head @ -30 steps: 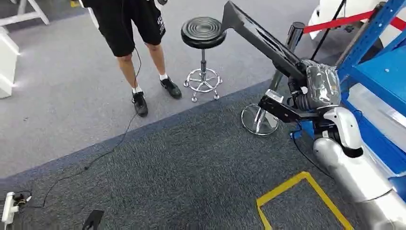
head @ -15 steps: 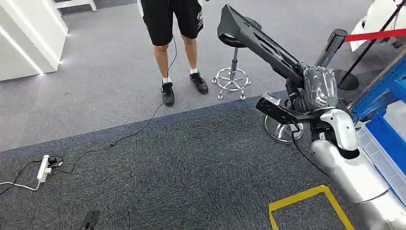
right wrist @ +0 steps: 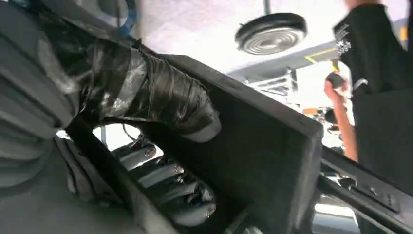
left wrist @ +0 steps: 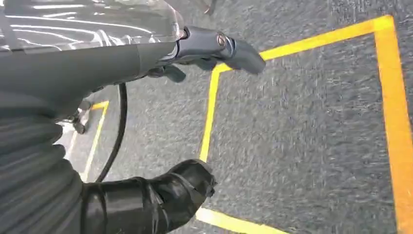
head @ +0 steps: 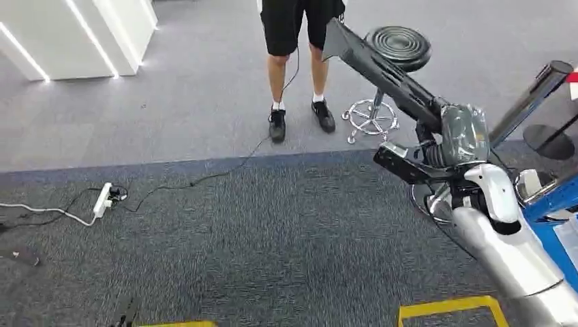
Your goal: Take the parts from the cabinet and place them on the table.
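here, right robot hand (head: 458, 136) gripping black part (head: 382, 67)

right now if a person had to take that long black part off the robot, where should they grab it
Probably the free upper end of the black part, coming from the side where the person stands. It rises at a slant away from the right hand, which grips its lower end, so the long bare stretch above is open to grasp.
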